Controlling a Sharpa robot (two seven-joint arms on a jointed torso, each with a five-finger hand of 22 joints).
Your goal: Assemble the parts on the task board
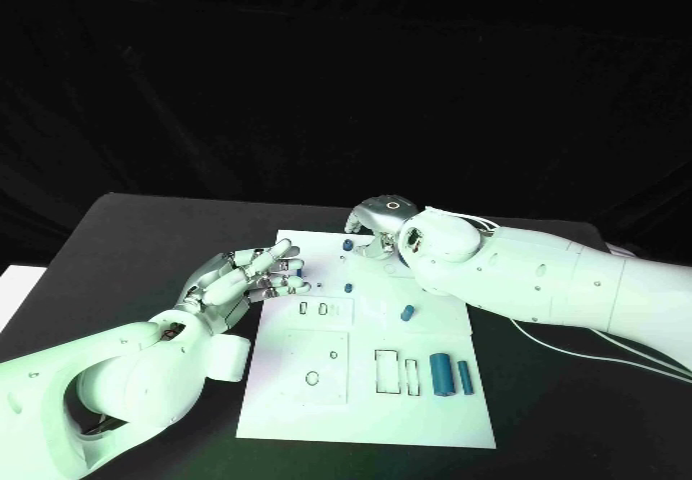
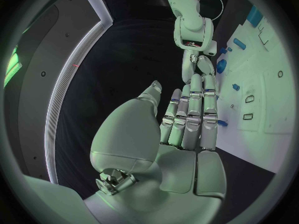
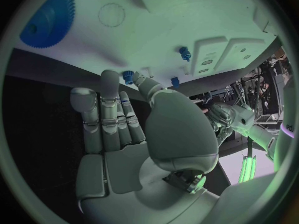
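— Where's the board from where you stand?

— The white task board (image 1: 368, 400) lies flat in the middle of the black tabletop (image 1: 130, 240), long side running away from the robot. Near its right edge two blue blocks (image 1: 441, 375) stand side by side, beside some rectangular slots. A small blue piece (image 1: 408, 312) lies alone farther up.

— And the hands?

— The left hand (image 1: 245, 282) sits at the board's left edge, fingers stretched out flat and close together, tips over the board by a small blue peg (image 1: 297, 271). It holds nothing that I can see.

— The right one?

— The right hand (image 1: 378, 225) is at the far end of the board, fingers curled downward. From its wrist you can see the thumb and a fingertip apart on either side of a small blue part (image 3: 128, 76), right at the board's edge. A blue gear (image 3: 49, 19) lies on the board near that hand, and another blue peg (image 3: 184, 52) stands close to two slots.
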